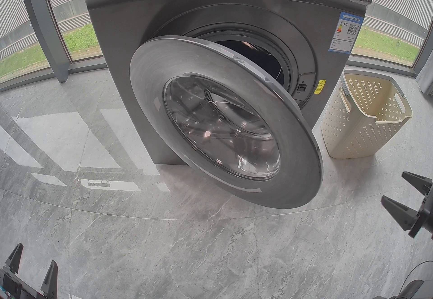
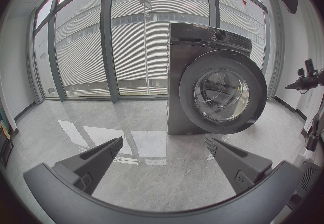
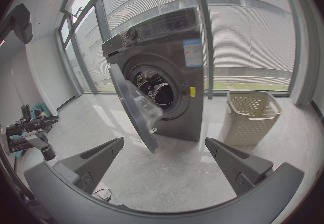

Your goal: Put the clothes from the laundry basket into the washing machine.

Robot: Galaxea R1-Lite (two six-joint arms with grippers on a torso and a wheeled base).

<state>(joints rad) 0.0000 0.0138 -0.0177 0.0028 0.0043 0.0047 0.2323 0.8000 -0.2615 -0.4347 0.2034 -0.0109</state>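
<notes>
The basket (image 1: 361, 128) stood at the washer's (image 1: 131, 43) three o'clock and looked empty. The door (image 1: 291, 155) hung open. Dark shapes in the drum (image 3: 157, 89) were probably the clothes, so loading seemed finished. The left gripper (image 1: 35, 255) and right gripper (image 1: 393, 186) were spread, holding nothing.

Bare glass-walled demo room: freestanding washing machine (image 1: 122, 56) on polished grey stone floor (image 1: 180, 250), floor-to-ceiling windows (image 2: 107, 32) behind, industrial building (image 2: 158, 49) outside.
</notes>
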